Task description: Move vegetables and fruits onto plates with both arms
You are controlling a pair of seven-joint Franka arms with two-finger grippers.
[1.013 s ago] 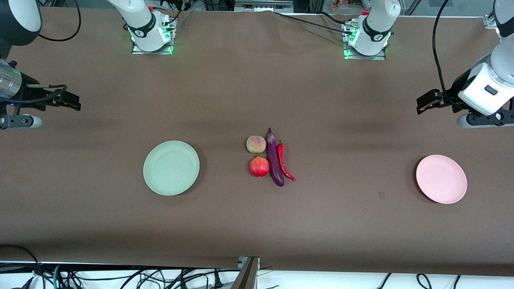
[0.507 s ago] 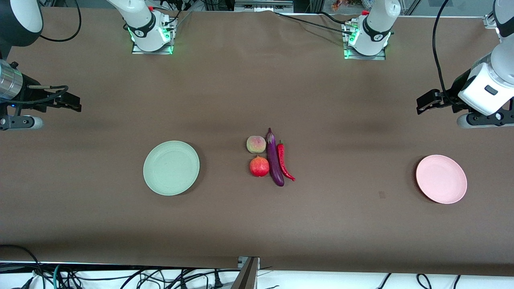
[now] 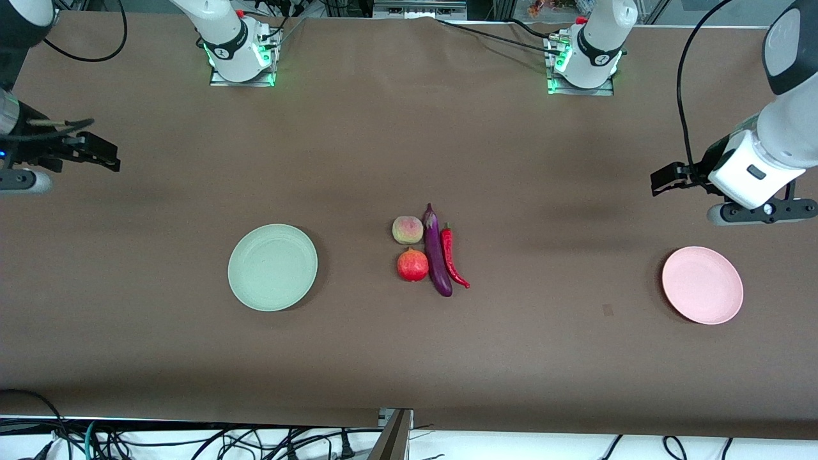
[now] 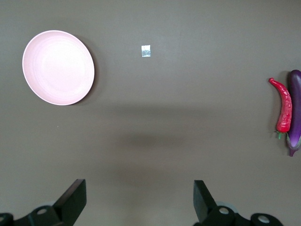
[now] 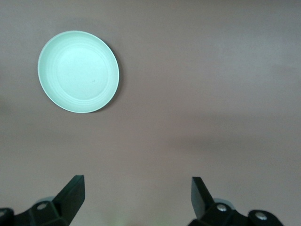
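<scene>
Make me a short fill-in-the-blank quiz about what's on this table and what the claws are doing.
1. The peach lies farther from the front camera than the ____.
2. The chili pepper lies beside the ____.
3. The plate at the left arm's end of the table is ____.
4. Both claws are ____.

Missing words: pomegranate; eggplant; pink; open

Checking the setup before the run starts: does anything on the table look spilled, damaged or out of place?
Nothing stands out. The peach, pomegranate, eggplant and chili lie bunched mid-table; both plates sit upright and empty.
</scene>
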